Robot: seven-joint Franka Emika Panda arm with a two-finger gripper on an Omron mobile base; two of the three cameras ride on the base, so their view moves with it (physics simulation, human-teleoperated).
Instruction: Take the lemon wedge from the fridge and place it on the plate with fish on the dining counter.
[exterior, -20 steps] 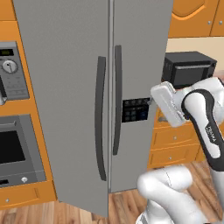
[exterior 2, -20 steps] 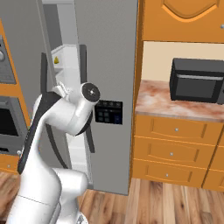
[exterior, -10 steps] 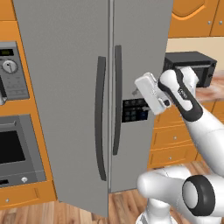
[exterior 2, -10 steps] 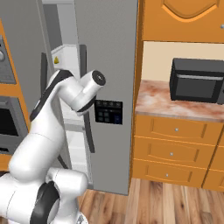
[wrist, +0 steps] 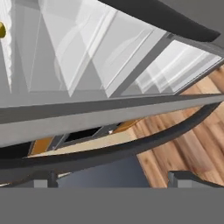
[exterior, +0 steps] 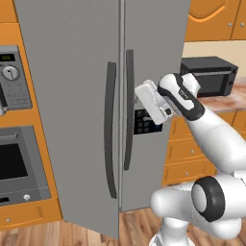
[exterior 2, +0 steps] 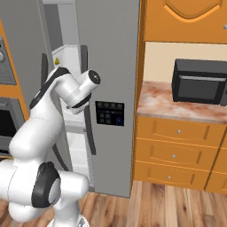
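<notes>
Arm bent, gripper (exterior: 140,92) open at the fridge (exterior: 86,72) door handles.

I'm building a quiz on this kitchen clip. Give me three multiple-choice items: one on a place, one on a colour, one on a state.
1. Where does the microwave stand?
A. on the floor
B. on the stone-topped counter right of the fridge
C. inside the fridge

2. What colour are the cabinet drawers?
A. orange
B. blue
C. white

3. How is the fridge's left door?
A. removed
B. fully shut
C. ajar

Answers: 1 B, it sits on the marbled top; 2 A, orange fronts; 3 C, the right base view shows white shelves through the gap.
</notes>
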